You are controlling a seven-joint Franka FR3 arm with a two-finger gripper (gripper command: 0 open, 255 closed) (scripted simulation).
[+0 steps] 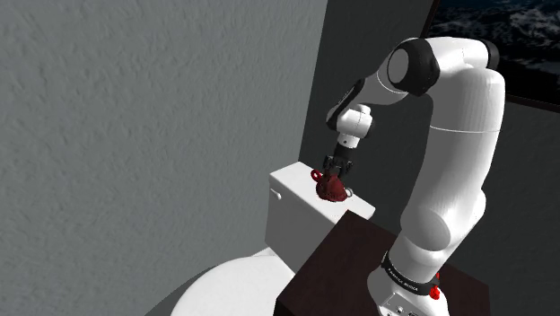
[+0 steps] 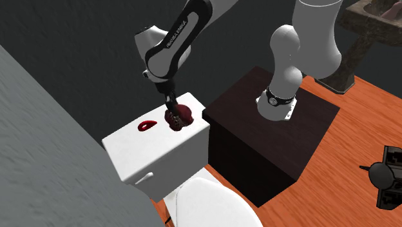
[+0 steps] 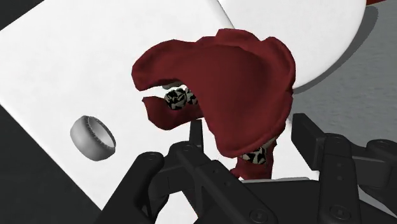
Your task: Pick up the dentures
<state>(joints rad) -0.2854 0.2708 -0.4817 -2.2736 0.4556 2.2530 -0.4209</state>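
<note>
Open at the dentures [image 3: 222, 76], the black gripper [image 3: 249, 137] is seen around a smooth, dark red, shell-shaped plate with speckled teeth, its toothed gap turned toward a grey ribbed ring [image 3: 93, 137]; the long axis cannot be judged. The dentures are at the glossy white toilet tank [image 2: 148, 155], contact not discernible. In the second exterior view, a smaller red piece [image 2: 147, 126] is found at nine o'clock of them, and an orange plank floor [image 2: 335, 174] at four o'clock.

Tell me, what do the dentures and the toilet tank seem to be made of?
The dentures look like matte dark red moulded plastic, with speckled teeth. The toilet tank is plain smooth white with crisp edges, probably ceramic, though that is unsure.
</note>
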